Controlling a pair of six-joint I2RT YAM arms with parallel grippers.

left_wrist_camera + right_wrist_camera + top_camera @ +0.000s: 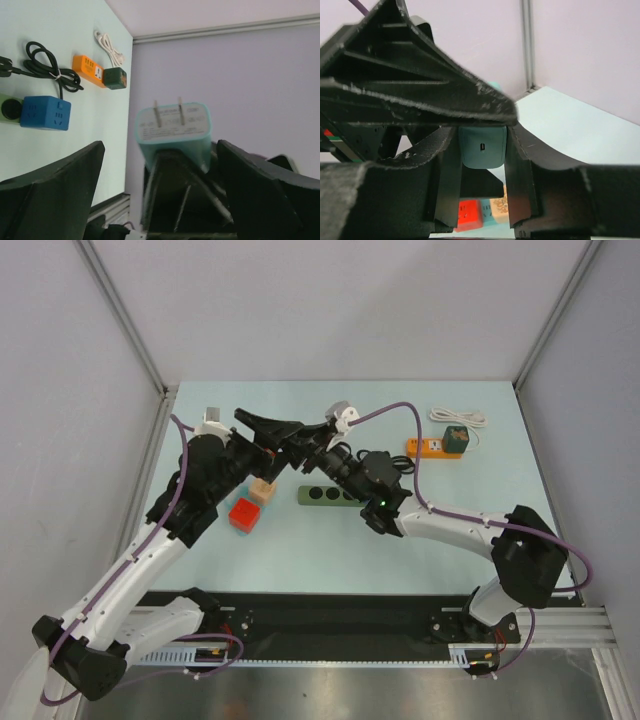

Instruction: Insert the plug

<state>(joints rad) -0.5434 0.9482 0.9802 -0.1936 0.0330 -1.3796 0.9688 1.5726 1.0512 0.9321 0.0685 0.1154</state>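
Teal charger plug (173, 131) clamped in right gripper (481, 137), raised over the table (300, 555).
Left gripper (160, 146) spread wide around it, touching nothing. Below: green power strip (328, 496), red block (244, 512), wooden block (262, 490). Farther right: orange power strip (430, 448), white cable (458, 417). Upper left of right wrist view blocked by left finger.

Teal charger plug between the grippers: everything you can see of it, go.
The teal charger plug: rounded teal plastic shell, pale face with fine grey print and two flat metal prongs; a small port shows on the end facing the right wrist camera. Held in mid-air above the table, clamped by the right gripper; the open left gripper flanks it without touching.
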